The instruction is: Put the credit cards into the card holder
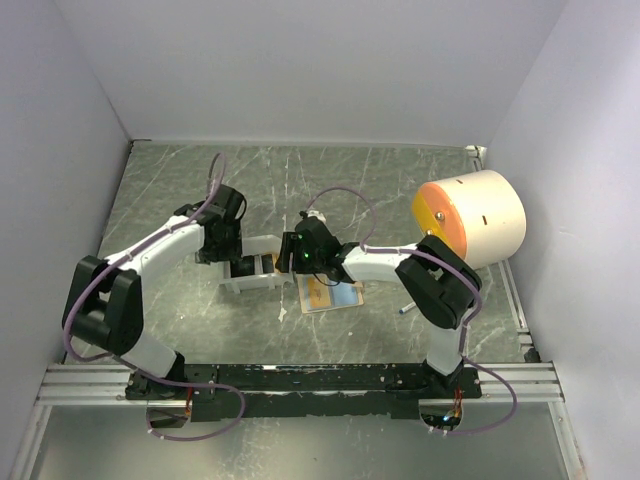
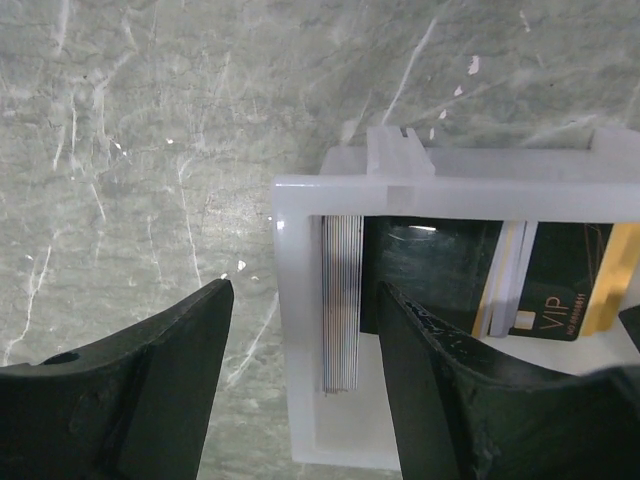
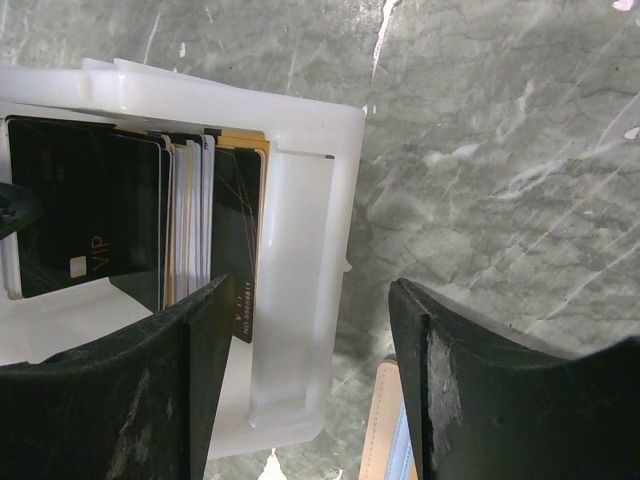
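Two sets of fingers, both spread and holding nothing. The left gripper [image 2: 305, 293] has its jaws wide, straddling one end wall of the white tray [image 2: 440, 188]: one finger sits outside over the table [image 2: 120, 150], the other inside the tray. The right gripper [image 3: 310, 288] does the same at the opposite end wall, jaws apart w/ clear gaps either side of the plastic, so no clamp that I can see.

The credit cards [image 2: 340, 300] are inside the tray, packed close: a pale stack on edge nearest the left fingers, then black "VIP" ones, face up, and yellow ones further along. None is in the card holder pockets as far as I can tell. The card holder [image 1: 330, 296] lies on the table just beside the tray, under the right wrist, w/ something blue and yellow showing on it; can't tell if that's a card or the lining.

Risks as I judge them:
- Closing now nips tray wall, not a card, and drags the tray into the holder.
- Cards are so tightly stacked that a pinch prob takes several at once, or fans them out.
- Both wrists work the same small tray, so a collision is likely if I move both together.
- Holder is half hidden below the right arm, so I'd be aiming blind.
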You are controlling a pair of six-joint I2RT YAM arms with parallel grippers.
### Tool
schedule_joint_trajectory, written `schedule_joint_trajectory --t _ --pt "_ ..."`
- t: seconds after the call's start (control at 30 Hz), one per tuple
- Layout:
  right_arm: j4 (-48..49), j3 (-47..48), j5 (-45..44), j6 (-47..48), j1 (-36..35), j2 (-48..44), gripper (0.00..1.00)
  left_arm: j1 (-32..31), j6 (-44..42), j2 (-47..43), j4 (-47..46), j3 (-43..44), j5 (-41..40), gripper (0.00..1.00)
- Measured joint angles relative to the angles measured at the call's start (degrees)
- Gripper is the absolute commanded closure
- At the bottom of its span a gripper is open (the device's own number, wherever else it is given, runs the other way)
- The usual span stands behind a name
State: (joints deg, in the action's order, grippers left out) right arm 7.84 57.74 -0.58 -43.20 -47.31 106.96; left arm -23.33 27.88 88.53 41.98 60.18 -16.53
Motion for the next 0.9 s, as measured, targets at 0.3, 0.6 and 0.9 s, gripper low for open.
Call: schedule_joint_trajectory --t 0.3,0.6,0.9 --pt "0.98 0.00 0.85 -0.46 0.00 0.24 0.38 -0.33 -0.04 3.80 0.22 0.57 -1.53 0.37" --pt "2.43 0.00 1.38 -0.70 0.00 0.92 0.39 -2.69 -0.02 4.37 2.75 4.66 -5.79 0.48" --pt "4.39 -0.11 2.12 -1.18 0.00 1.64 0.40 -3.61 -0.02 4.37 4.07 5.79 -7.30 0.47"
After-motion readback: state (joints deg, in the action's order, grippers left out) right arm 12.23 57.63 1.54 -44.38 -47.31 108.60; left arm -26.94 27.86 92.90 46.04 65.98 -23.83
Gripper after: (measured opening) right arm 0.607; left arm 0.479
